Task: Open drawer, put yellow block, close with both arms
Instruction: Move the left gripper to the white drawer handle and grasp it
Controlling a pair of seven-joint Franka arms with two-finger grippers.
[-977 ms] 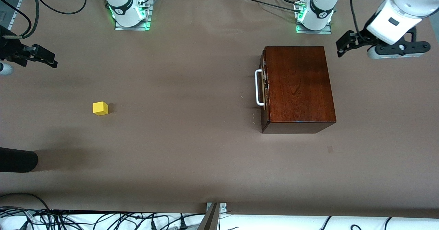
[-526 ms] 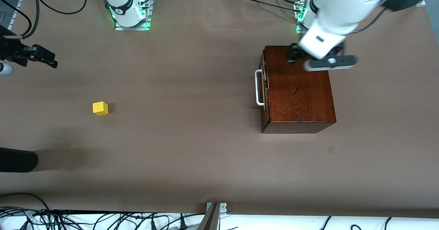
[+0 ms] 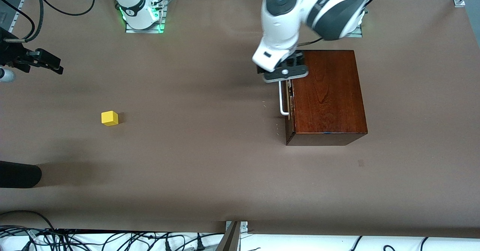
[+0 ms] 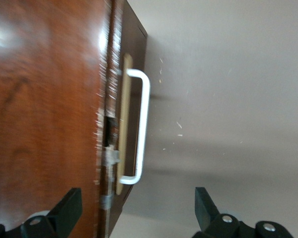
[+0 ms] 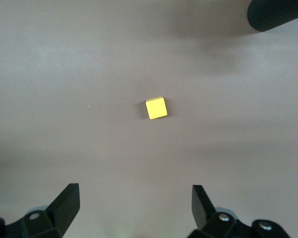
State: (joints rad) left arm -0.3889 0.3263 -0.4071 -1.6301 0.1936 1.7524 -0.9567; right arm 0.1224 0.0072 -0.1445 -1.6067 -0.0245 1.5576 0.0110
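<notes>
Since the earlier frames, the left gripper (image 3: 284, 72) is being swung in from the left arm's end of the table, across the box (image 3: 328, 93), and is now being held over the box's handle edge, its fingers (image 4: 69, 206) spread apart and empty. Nothing of the task is being counted as done: the drawer (image 3: 288, 97) is being shown shut (at most a sliver ajar), its white handle (image 4: 141, 126) ungripped between the spread fingers in the left wrist view. The block (image 3: 109, 118) is being left on the table (image 3: 210, 161) toward the right arm's end, well apart from the box. The right gripper (image 5: 134, 208) is being kept waiting above the block, jaws apart, nothing held. Opening, loading and closing are all remaining. A dark rounded object (image 3: 18, 174) is lying at the table's edge nearer the camera than the block; nothing is being seen between block and drawer.
</notes>
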